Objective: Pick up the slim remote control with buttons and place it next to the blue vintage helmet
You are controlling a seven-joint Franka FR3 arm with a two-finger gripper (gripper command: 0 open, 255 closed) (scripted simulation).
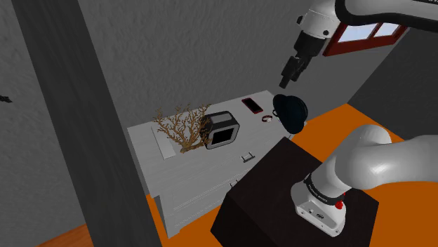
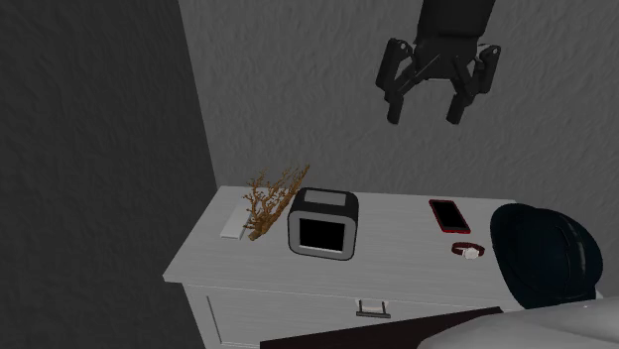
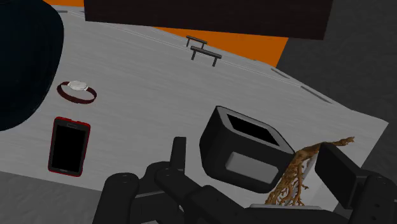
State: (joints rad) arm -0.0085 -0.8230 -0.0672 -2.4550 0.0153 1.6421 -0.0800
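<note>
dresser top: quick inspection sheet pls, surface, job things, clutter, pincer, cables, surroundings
surface: pale grey dresser top, flat.
job's things: white remote lying flat at the second exterior view's left end, beside the branch; dark helmet at the right end, far from the remote.
clutter: brown branch; black box with a pale frame; red phone; watch between phone and helmet.
pincer: open, empty, high above the dresser top.
cables: nothing seen.
surroundings: grey walls, orange floor, red-framed window.
</note>
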